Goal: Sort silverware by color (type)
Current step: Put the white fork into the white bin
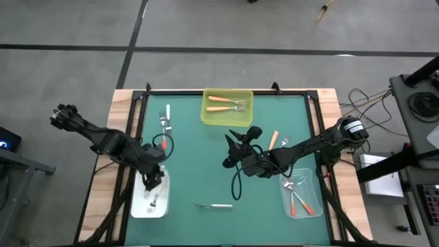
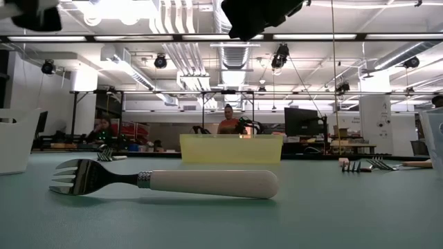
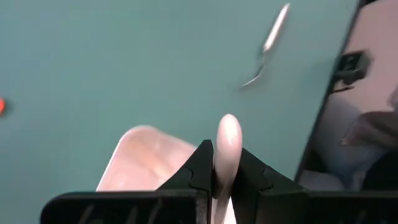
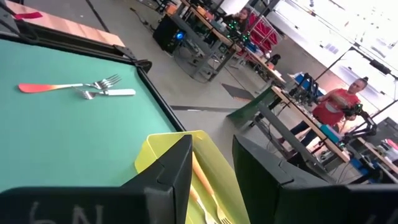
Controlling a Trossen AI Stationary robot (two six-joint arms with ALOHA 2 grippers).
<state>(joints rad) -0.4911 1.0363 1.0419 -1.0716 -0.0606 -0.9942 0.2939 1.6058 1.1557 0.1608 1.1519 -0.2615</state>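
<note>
Two arms over green table (image 1: 206,151). Left gripper (image 1: 152,180) clamped on white-handled fork (image 3: 227,146), hanging over white tray (image 1: 137,206) near front-left corner; judged step: drop this fork in. Next move calls for fingers parting above tray, clear of its rim. Right gripper (image 1: 233,154) mid-table, fingers apart, holding nothing. Another white-handled fork (image 1: 212,204) lies loose at front, open mat all round. Yellow bin (image 1: 209,115) at back edge, clear bin (image 1: 312,185) front-right.

The left gripper (image 1: 152,180) hides part of the white tray (image 1: 140,208) under it. The white fork (image 3: 226,149) it holds is cut off at the picture's bottom edge. Forks in the clear tray (image 1: 313,180) are too small to count.
</note>
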